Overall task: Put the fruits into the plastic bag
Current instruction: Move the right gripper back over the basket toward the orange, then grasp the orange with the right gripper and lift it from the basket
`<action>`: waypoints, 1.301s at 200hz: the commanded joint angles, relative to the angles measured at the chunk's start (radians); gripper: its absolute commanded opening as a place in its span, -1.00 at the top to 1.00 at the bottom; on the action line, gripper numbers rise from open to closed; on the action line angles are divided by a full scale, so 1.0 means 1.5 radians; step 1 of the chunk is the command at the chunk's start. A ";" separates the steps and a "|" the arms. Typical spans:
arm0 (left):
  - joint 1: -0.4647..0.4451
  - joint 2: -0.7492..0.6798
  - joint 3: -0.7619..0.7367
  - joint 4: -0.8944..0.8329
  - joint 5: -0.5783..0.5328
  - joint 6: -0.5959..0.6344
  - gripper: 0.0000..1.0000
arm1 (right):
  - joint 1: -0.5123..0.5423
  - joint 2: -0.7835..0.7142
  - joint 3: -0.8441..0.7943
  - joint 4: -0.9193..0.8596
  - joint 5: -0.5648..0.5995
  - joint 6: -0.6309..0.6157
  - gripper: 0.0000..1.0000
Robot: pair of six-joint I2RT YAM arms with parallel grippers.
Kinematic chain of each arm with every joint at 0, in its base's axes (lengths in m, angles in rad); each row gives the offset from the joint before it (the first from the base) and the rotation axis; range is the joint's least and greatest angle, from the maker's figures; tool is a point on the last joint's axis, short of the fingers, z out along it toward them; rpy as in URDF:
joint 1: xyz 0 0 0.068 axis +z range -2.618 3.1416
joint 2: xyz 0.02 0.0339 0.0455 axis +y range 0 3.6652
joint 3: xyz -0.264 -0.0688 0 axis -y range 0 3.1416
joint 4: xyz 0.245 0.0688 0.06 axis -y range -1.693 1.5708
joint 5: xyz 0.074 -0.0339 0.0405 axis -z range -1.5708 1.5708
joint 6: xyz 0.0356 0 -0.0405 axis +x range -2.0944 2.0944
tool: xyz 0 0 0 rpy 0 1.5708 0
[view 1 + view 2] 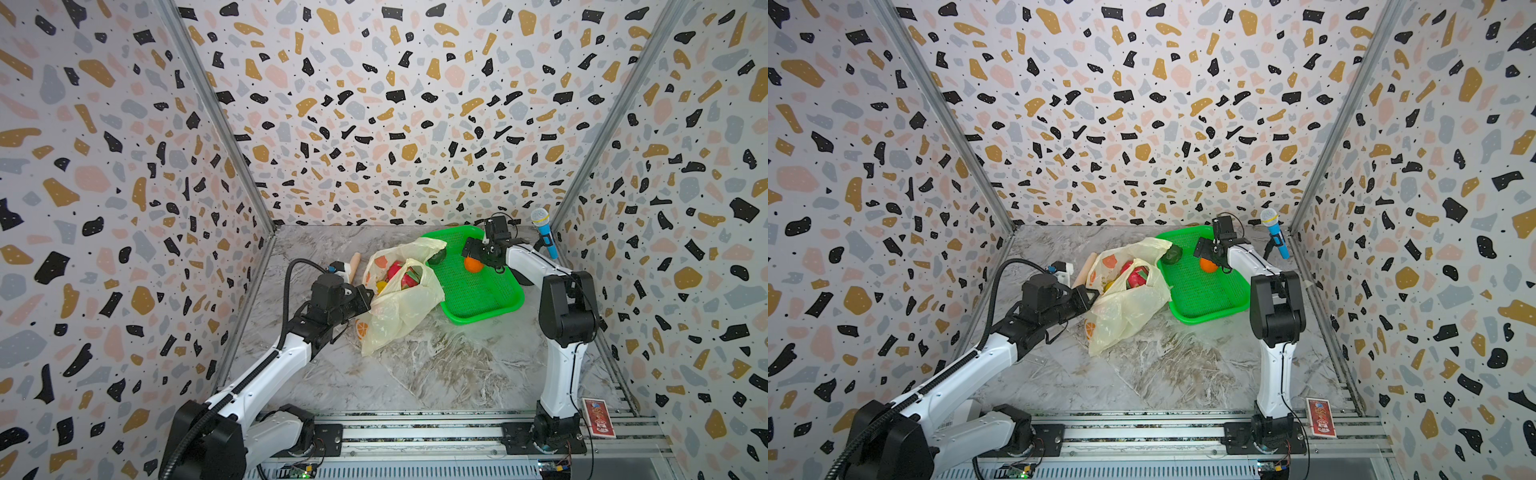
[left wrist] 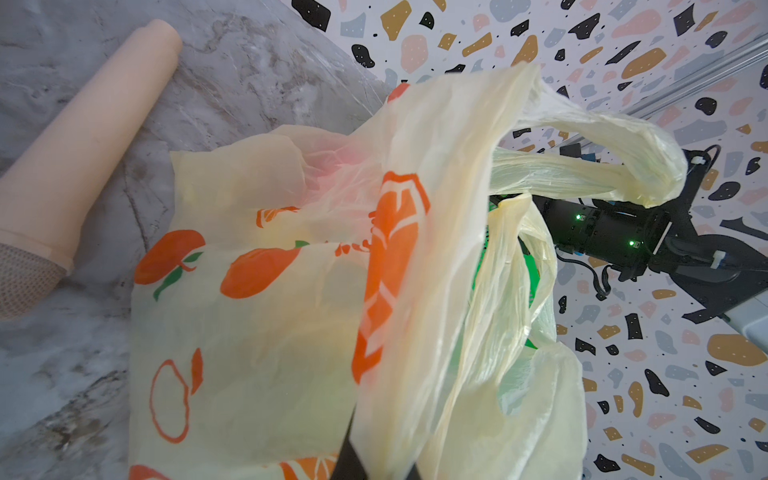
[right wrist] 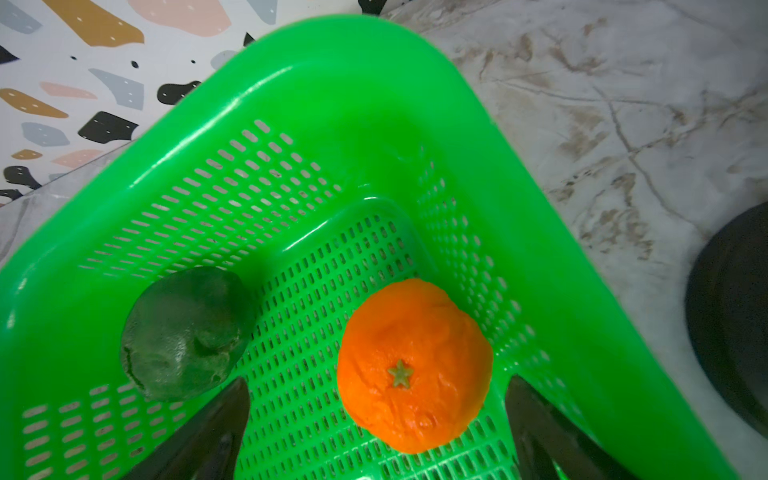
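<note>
**Operator:** How far along is the job?

**Describer:** Past the middle, I'd judge. In both top views the plastic bag [image 1: 401,303], pale yellow and printed with oranges, lies crumpled on the marble table [image 1: 415,374]. It sits just left of the green basket [image 1: 473,291], with its mouth gaping upward. Inside you can make out the pink-red dragon fruit [image 1: 405,278] and a small yellow piece [image 1: 381,286]. Anything deeper is hidden by the film.

**Operator:** What is left for me?

**Describer:** Two fruits sit in the basket, not yet bagged. One is the orange [image 3: 413,365]. The other is a dark green avocado [image 3: 187,332], near the orange but apart from it, by the basket's wall.

**Operator:** And my grippers?

**Describer:** Your left gripper [image 2: 378,465] is clenched on the bag's rim, holding that side of the mouth up. Your right gripper [image 3: 376,432] hangs over the basket with its jaws spread wide. One jaw stands on each side of the orange, and neither touches it as far as I can see. So the orange looks to be the fruit you have in hand, with the avocado to follow.

**Operator:** Anything else nearby?

**Describer:** A beige stick [image 2: 83,137] lies beside the bag, and a blue microphone [image 1: 544,237] stands at the back. Neither belongs in the bag.
</note>
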 commanded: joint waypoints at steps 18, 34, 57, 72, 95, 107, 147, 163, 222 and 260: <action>0.004 0.006 -0.008 0.038 0.015 0.015 1.00 | 0.010 0.038 0.028 -0.040 0.027 0.020 -0.93; 0.004 0.006 -0.006 0.034 0.015 0.018 1.00 | 0.015 0.054 0.032 -0.041 0.034 0.021 -0.90; 0.004 0.004 -0.003 0.029 0.013 0.019 1.00 | 0.020 0.062 0.028 -0.031 0.054 0.021 -0.77; 0.006 0.003 -0.002 0.027 0.013 0.019 1.00 | 0.020 0.057 0.019 -0.006 0.056 0.021 -0.63; 0.005 0.001 0.003 0.017 0.011 0.021 1.00 | 0.020 0.049 0.017 0.025 0.064 0.019 -0.38; 0.006 0.000 0.003 0.015 0.010 0.021 1.00 | 0.020 0.051 0.027 0.027 0.063 0.014 -0.25; 0.005 -0.001 0.003 0.011 0.006 0.021 1.00 | 0.022 0.011 -0.002 0.048 0.046 0.008 -0.06; 0.006 -0.001 0.002 0.011 0.006 0.021 1.00 | 0.027 -0.055 -0.061 0.084 0.043 0.005 -0.04; 0.005 0.001 -0.002 0.011 0.004 0.025 1.00 | 0.114 -0.347 -0.202 0.143 0.092 -0.082 0.07; 0.005 0.001 -0.002 0.017 0.007 0.019 1.00 | 0.128 -0.397 -0.227 0.153 0.087 -0.103 -0.02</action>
